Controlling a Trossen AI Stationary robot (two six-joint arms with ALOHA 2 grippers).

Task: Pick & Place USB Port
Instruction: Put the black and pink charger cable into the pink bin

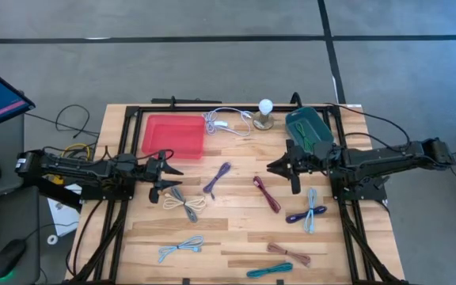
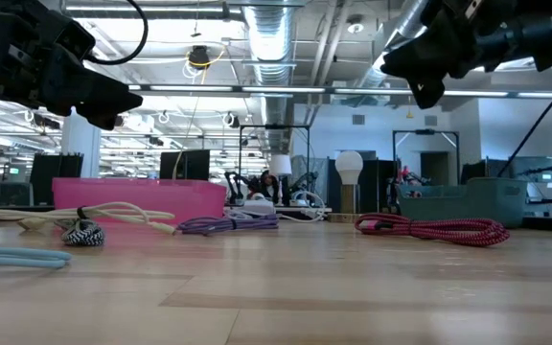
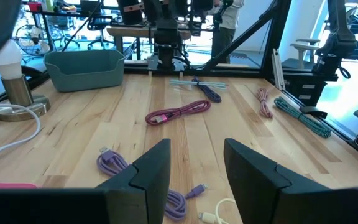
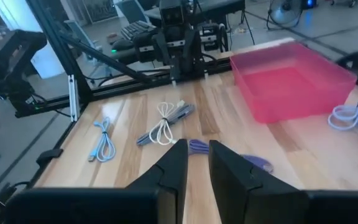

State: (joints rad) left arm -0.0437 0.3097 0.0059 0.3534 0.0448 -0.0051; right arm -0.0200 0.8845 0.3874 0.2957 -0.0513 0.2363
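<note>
Wood-plank table [image 1: 236, 229] holds your bundled USB cables: purple cable [image 1: 217, 178] mid-table between both arms, red one [image 1: 267, 194] just right of it, red bin [image 1: 173, 135] far left, teal bin [image 1: 308, 127] far right. Your left gripper [image 1: 169, 179] hovers with fingers parted and holds nothing; your right gripper [image 1: 281, 168] hovers nearly closed, also holding nothing.

Overhead, table-level, 2 facing wrist views.
</note>
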